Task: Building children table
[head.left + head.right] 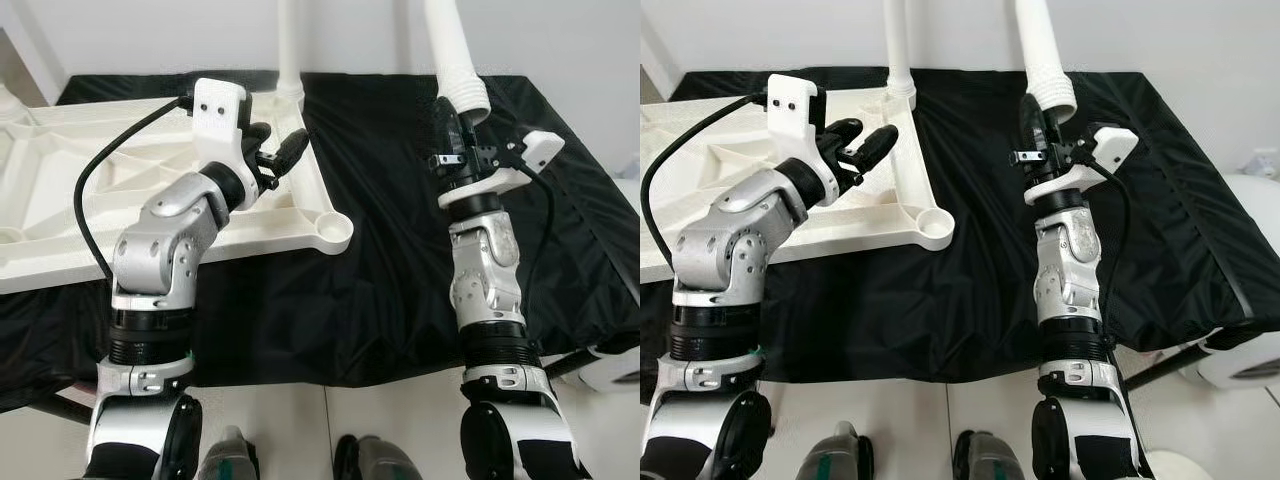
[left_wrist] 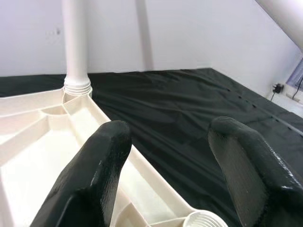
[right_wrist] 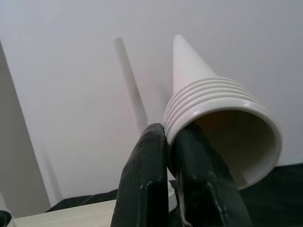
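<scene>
So I have the white moulded plastic tabletop [image 1: 120,190] lying upside down on the black cloth-covered work surface [image 1: 400,270], its ribbed underside facing up. One white tubular plastic leg [image 1: 290,50] already stands upright in the far corner socket of that tabletop, its threaded collar seated at the base. The near corner socket [image 1: 328,228], a round white cup at the tabletop's near right corner, is open and unfilled.

My left gripper [image 1: 275,155] hovers over the right edge rail of the tabletop, between the two sockets. Its two black fingers [image 2: 102,161] are spread apart with nothing between them; in the left wrist view I see the rail and the black cloth through the gap.

My right gripper [image 1: 1038,130] is raised above the black cloth, well to the right of the tabletop. Its fingers are pinched on the rim of a second white plastic leg with a ribbed threaded end [image 1: 455,60], one finger inside the hollow mouth and the other on the outside of the threads. That leg points up and away, tilted, threaded end downward, and is clear of the tabletop.

Two dark grey robot feet [image 1: 300,455] show on the pale floor at the near edge.
</scene>
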